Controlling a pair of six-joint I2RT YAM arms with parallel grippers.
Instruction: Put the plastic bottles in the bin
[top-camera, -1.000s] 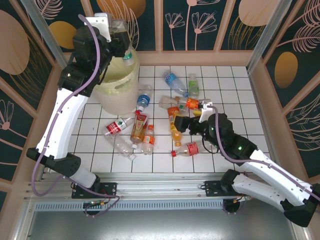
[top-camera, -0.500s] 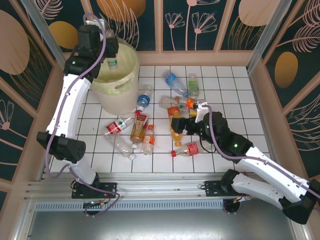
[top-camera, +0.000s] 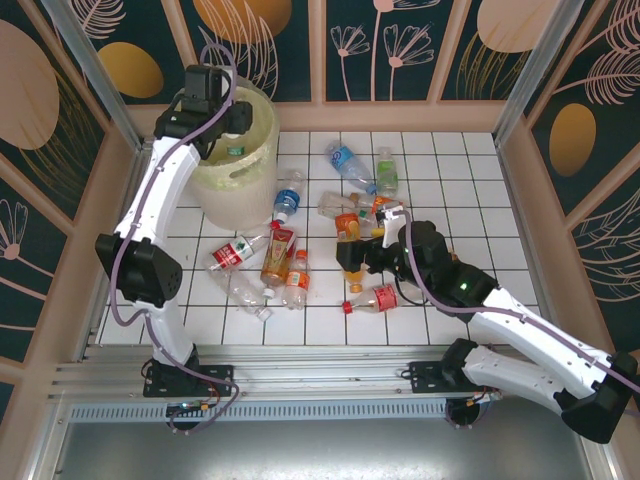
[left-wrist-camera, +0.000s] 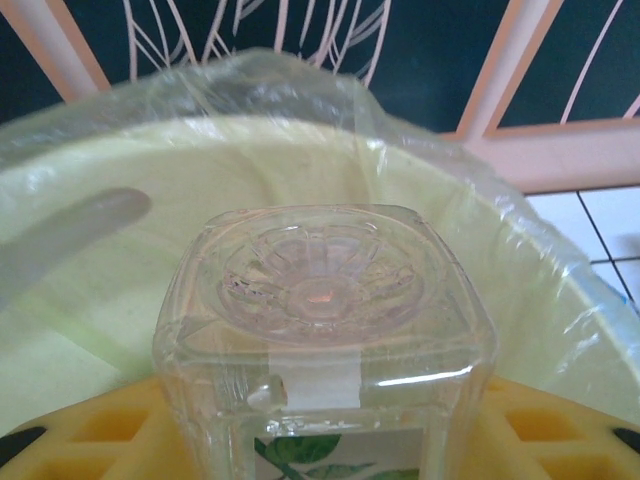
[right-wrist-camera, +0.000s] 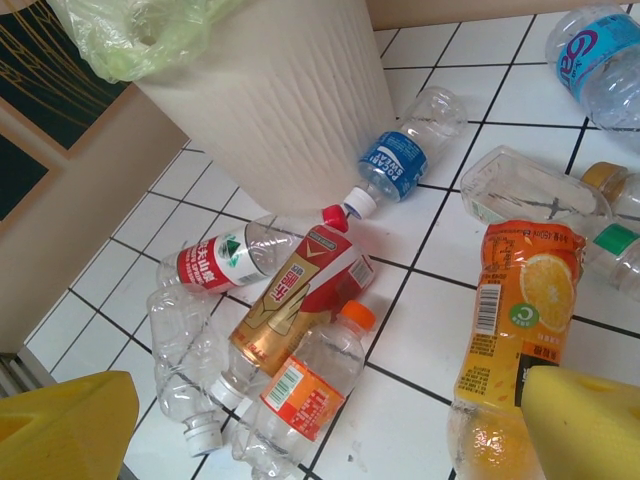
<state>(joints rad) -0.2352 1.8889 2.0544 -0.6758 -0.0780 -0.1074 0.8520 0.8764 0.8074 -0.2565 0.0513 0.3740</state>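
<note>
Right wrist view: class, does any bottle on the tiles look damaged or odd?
Yes. The clear unlabelled bottle at lower left looks crumpled, its walls dented, unlike the smooth orange-labelled bottle beside it. Both lie on their sides.

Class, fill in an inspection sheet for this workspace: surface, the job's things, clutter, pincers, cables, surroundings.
Surface: white tiled table, dark grout lines.
Job's things: cream bin at far left, bag-lined; loose bottles lying scattered on the tiles.
Clutter: nothing seen.
Pincers: left pincer over the bin, shut on a clear bottle; right pincer open, above an orange-juice bottle.
Cables: a lilac cable along each arm.
Surroundings: dark leaf-patterned panels in wooden frames.
</note>
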